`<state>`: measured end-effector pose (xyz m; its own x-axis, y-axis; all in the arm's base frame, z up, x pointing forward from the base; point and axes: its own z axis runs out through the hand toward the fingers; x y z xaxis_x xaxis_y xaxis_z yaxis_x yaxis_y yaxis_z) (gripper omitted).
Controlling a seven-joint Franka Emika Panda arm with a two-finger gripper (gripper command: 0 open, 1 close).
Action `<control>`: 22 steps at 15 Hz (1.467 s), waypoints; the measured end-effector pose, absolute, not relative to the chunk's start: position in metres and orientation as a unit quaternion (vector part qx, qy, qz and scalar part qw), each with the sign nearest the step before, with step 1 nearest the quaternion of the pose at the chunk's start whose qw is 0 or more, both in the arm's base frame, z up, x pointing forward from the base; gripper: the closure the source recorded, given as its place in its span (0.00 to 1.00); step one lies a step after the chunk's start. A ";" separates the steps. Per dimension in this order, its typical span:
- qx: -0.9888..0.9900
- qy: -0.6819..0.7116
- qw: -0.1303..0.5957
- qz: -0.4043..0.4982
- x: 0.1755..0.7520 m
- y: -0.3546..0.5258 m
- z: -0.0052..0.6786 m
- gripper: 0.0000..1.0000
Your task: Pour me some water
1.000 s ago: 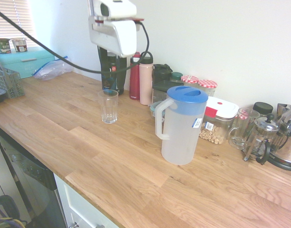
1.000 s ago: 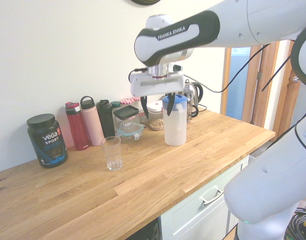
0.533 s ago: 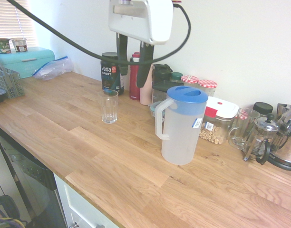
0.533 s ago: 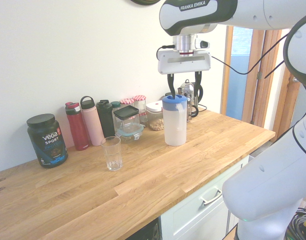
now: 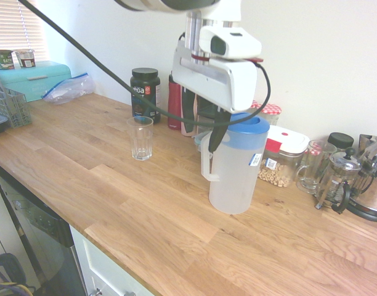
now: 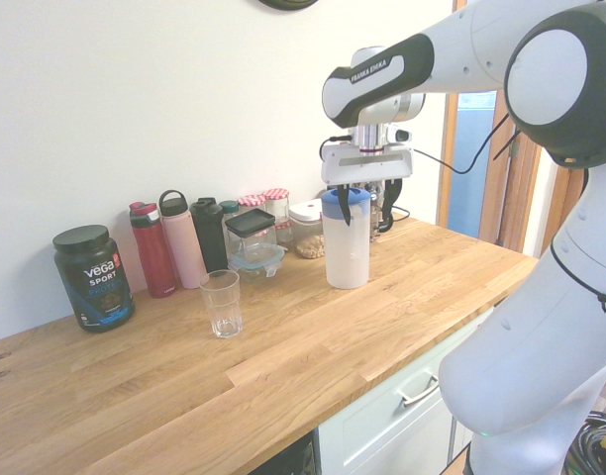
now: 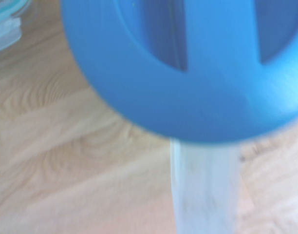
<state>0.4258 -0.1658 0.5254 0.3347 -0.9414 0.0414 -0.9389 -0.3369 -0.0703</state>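
gripper: the gripper [image 5: 202,122] points straight down over the handle side of the pitcher, its two dark fingers [image 5: 187,111] spread wide with nothing between them; in the second exterior view [image 6: 360,201] it hangs at the level of the lid.
pitcher: the tall frosted pitcher [image 5: 233,169] stands upright on the wooden counter [image 5: 145,209], near the row of jars at the wall; also seen at [image 6: 346,247].
lid: the blue lid [image 5: 247,128] sits on the pitcher; in the wrist view it fills the upper part of the picture as a blurred blue disc [image 7: 139,87].
handle: the white handle [image 5: 206,157] faces the glass; in the wrist view it shows as a pale strip [image 7: 205,190] running out from under the lid.
water: the pitcher's wall is too cloudy to make out the level of the water.
glass: the small clear glass [image 5: 140,138] stands upright on the counter, well apart from the pitcher and nearer the window end; it looks empty [image 6: 221,303].
backdrop along the wall: a black protein tub [image 5: 145,92], a red bottle [image 5: 174,102] and a pink bottle [image 6: 183,247] stand behind the glass; red-checked jars [image 5: 270,113] and a white container of cereal [image 5: 281,157] stand just behind the pitcher.
far end: a french press [image 5: 337,179] stands beside a glass mug [image 5: 312,165].
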 end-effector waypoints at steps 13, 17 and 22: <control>-0.825 0.557 0.032 -0.096 0.435 -0.162 0.495 1.00; -0.825 0.554 0.032 -0.103 0.439 -0.167 0.490 1.00; -0.827 0.551 0.031 -0.102 0.440 -0.169 0.487 1.00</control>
<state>0.4400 -0.1689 0.4869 0.3711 -0.9189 0.1342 -0.9062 -0.3899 -0.1638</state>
